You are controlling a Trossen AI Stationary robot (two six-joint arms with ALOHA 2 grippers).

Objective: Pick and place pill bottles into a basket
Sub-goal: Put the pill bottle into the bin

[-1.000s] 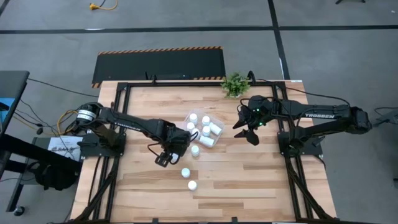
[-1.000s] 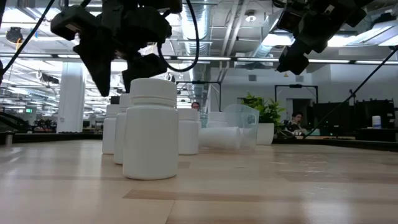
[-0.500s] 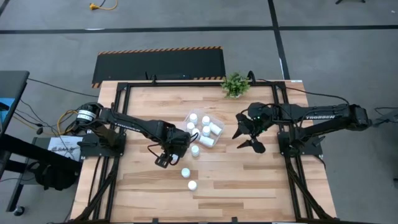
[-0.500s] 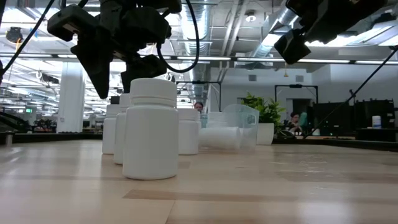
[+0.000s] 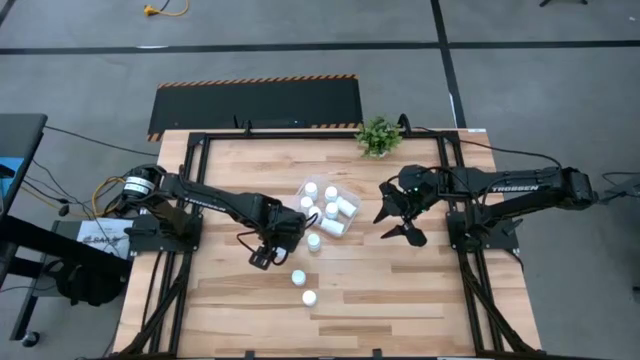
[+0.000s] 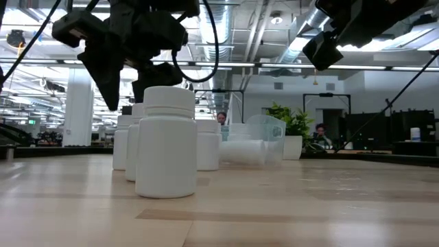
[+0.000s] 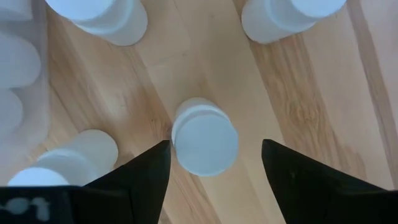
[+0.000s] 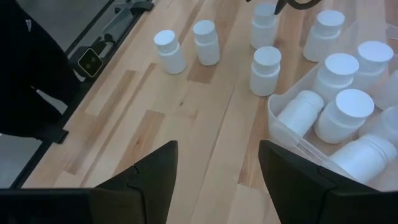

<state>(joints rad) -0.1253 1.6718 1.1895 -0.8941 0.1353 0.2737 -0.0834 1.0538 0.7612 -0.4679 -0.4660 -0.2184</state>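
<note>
The clear basket [image 5: 320, 200] sits at mid table with several white pill bottles [image 8: 345, 115] in it, some upright and some lying. Loose bottles stand upright on the wood: one [image 5: 314, 241] beside the basket and two [image 5: 298, 277] [image 5: 309, 297] nearer the front edge. My left gripper [image 5: 266, 252] hangs open, pointing down over another upright bottle [image 7: 205, 140]. Its fingers stand to either side of the cap, above it and not touching. My right gripper [image 5: 398, 225] is open in the air to the right of the basket, holding nothing.
A small green potted plant [image 5: 378, 135] stands at the far edge, behind the right arm. Black frame rails [image 5: 190, 180] run along the table's sides. Bare wood lies between the basket and the right arm and along the front edge.
My right gripper has swung a little toward the table's near edge and rolled about its own axis, then held still; its fingers stay apart. My left gripper has kept still over the bottle.
</note>
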